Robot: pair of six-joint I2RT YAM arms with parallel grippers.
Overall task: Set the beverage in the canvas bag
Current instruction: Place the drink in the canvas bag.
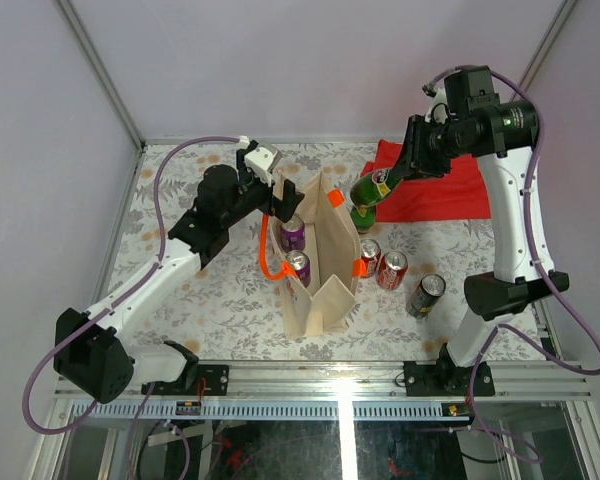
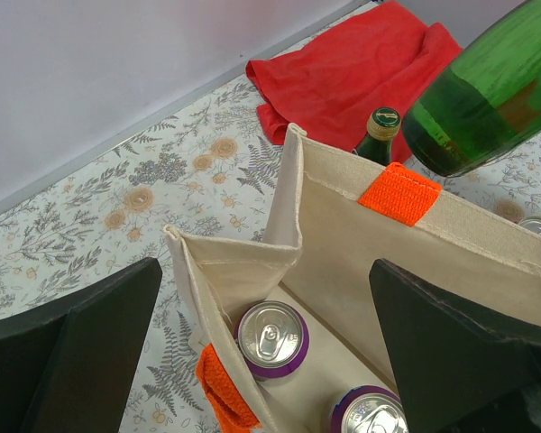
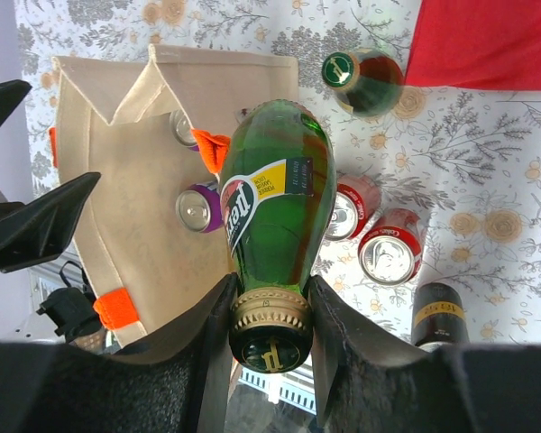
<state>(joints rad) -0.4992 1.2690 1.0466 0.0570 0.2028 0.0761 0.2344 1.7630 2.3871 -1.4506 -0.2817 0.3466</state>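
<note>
My right gripper [image 1: 404, 166] is shut on the capped neck of a green glass bottle [image 1: 372, 187] and holds it tilted in the air, base toward the far right rim of the beige canvas bag [image 1: 318, 262]. In the right wrist view the gripper [image 3: 270, 311] pinches the gold cap and the bottle [image 3: 275, 194] hangs above the bag [image 3: 131, 180]. My left gripper [image 1: 283, 203] is open at the bag's far left rim. In the left wrist view the gripper [image 2: 266, 271] straddles the bag [image 2: 343, 225], with the bottle's base [image 2: 487, 99] at the upper right. Two purple cans [image 2: 272, 338] stand inside.
A second green bottle [image 1: 363, 217] stands on the table right of the bag. Two red cans [image 1: 381, 262] and a black can [image 1: 426, 293] stand to the right front. A flat red cloth [image 1: 435, 190] lies at the back right. Orange handles [image 1: 268, 255] hang on the bag's left.
</note>
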